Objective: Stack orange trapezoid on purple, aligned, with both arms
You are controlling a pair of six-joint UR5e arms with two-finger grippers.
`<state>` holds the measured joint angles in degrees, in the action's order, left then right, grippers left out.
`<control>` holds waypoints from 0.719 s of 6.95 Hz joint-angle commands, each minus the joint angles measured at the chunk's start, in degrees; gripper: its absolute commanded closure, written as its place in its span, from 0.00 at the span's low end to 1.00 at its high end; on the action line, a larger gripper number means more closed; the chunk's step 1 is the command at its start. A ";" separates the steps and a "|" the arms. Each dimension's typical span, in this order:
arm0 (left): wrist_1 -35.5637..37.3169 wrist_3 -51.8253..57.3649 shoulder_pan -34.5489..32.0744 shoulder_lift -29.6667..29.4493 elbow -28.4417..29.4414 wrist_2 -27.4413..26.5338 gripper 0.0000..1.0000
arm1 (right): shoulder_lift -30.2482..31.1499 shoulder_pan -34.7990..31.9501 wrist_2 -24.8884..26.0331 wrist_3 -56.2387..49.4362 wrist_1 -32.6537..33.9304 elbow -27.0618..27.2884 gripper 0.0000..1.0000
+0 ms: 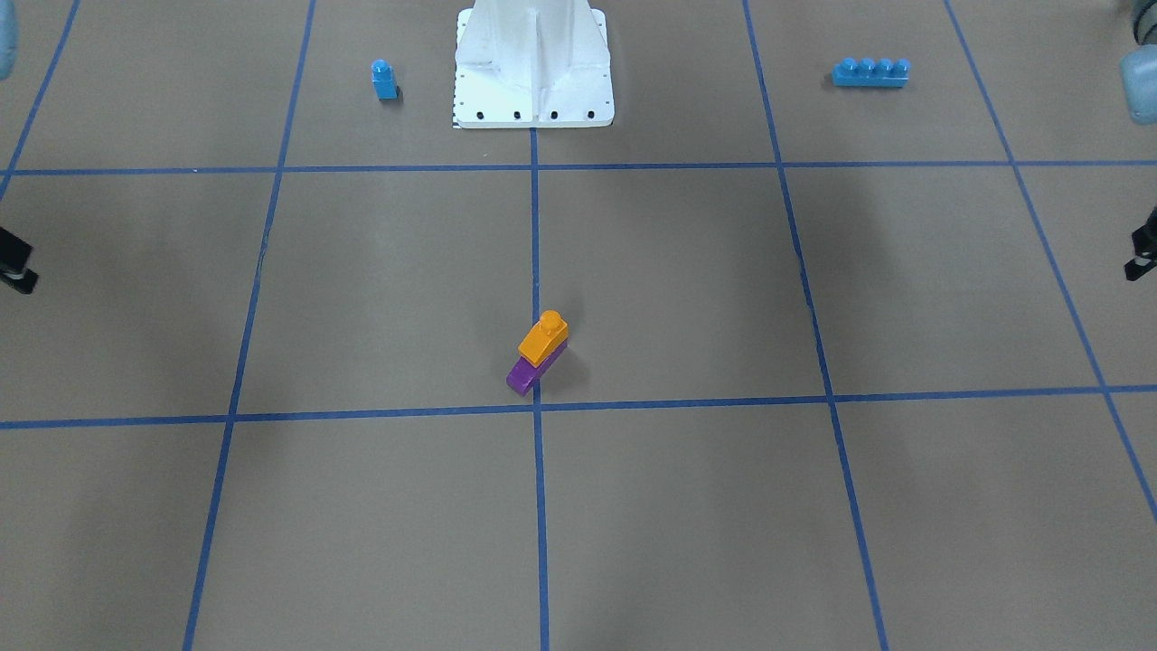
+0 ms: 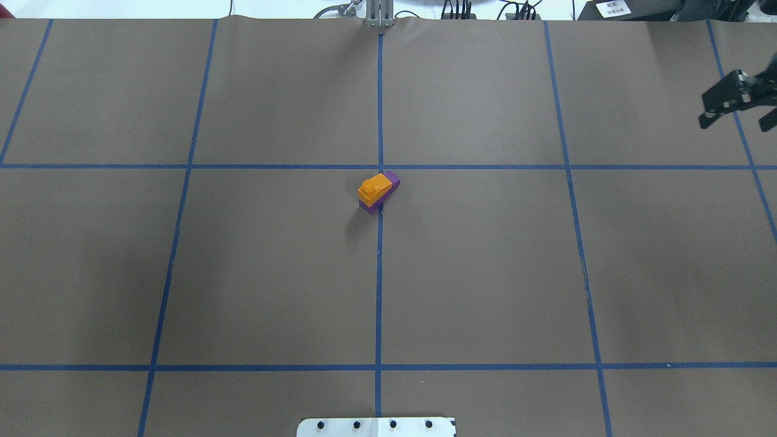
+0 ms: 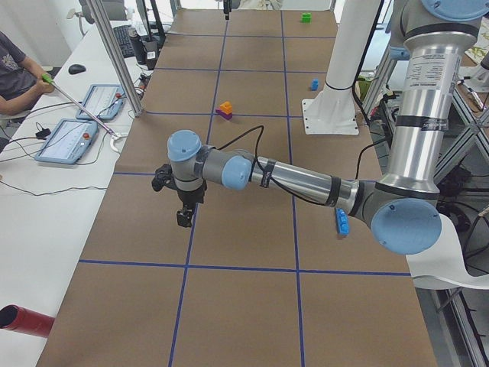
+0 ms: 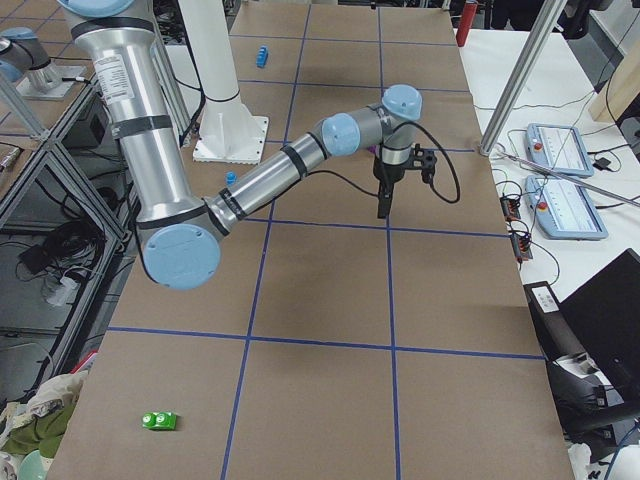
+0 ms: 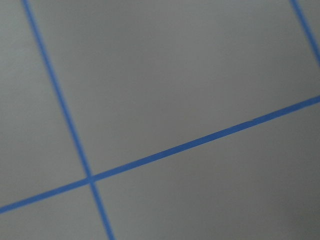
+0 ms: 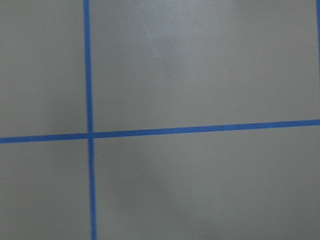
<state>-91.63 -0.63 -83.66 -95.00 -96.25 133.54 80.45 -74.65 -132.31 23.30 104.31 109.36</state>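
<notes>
The orange trapezoid [image 1: 542, 336] sits on top of the purple brick [image 1: 522, 375] near the middle of the table, on the centre tape line, with its stud up. The stack also shows in the overhead view, orange [image 2: 373, 188] on purple [image 2: 393, 179], and no gripper touches it. My right gripper [image 2: 736, 120] hangs far off at the table's right edge, fingers apart and empty. My left gripper [image 3: 183, 215] hangs over the table's left side, far from the stack; only a cut-off piece [image 1: 1141, 258] shows elsewhere, but it is open. Both wrist views show only brown paper and blue tape.
A small blue one-stud brick [image 1: 384, 80] and a long blue four-stud brick [image 1: 870, 72] stand near the robot's white base [image 1: 533, 81]. A green brick [image 4: 159, 421] lies at the far right end. An operator [image 3: 15, 69] sits at the side desk.
</notes>
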 commanded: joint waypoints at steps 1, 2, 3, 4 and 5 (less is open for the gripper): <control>-2.21 -6.34 -7.37 1.57 4.64 12.53 0.00 | 9.88 -5.76 -3.74 -10.90 -9.00 -5.10 0.00; -7.90 -6.31 -7.49 4.44 5.63 12.96 0.00 | 11.38 -5.68 -3.48 -10.82 -9.38 -6.43 0.00; -16.57 -6.05 -7.40 8.47 5.81 12.62 0.00 | 11.31 -5.76 -3.48 -10.30 -9.38 -7.40 0.00; -18.05 -6.05 -7.40 8.78 5.55 7.40 0.00 | 11.91 -6.29 -3.48 -10.30 -9.38 -7.58 0.00; -17.97 -5.96 -7.14 8.87 5.03 2.30 0.00 | 12.44 -7.51 -3.48 -10.91 -9.38 -7.59 0.00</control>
<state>-108.10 -6.62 -90.95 -86.80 -90.84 141.17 92.23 -81.05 -135.78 12.84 94.98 102.01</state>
